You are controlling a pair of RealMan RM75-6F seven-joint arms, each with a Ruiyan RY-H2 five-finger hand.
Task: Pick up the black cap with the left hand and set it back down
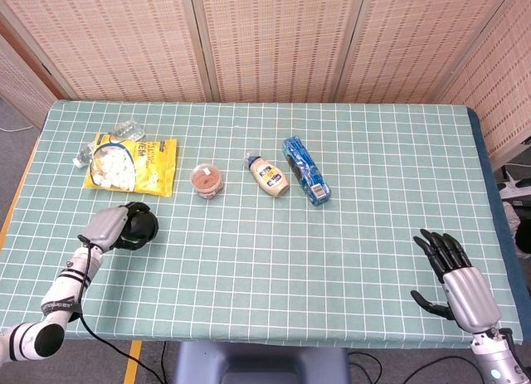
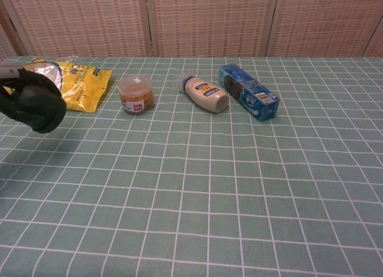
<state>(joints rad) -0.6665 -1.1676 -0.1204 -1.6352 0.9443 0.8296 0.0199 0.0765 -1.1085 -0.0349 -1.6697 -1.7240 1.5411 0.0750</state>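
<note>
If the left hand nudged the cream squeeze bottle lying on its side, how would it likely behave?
The squeeze bottle lies on its side with a rounded body, so a sideways push would probably roll it, perhaps toward the blue box beside it. It looks like plastic, so likely light and not fragile. Its glossy surface may be somewhat slippery to grip.

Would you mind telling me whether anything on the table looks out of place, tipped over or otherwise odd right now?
Only mildly. The sauce bottle lies on its side rather than upright, between the small jar and the blue box. The black cap is off the table, held in the left hand, as the task intends. No spill or damage shows.
</note>
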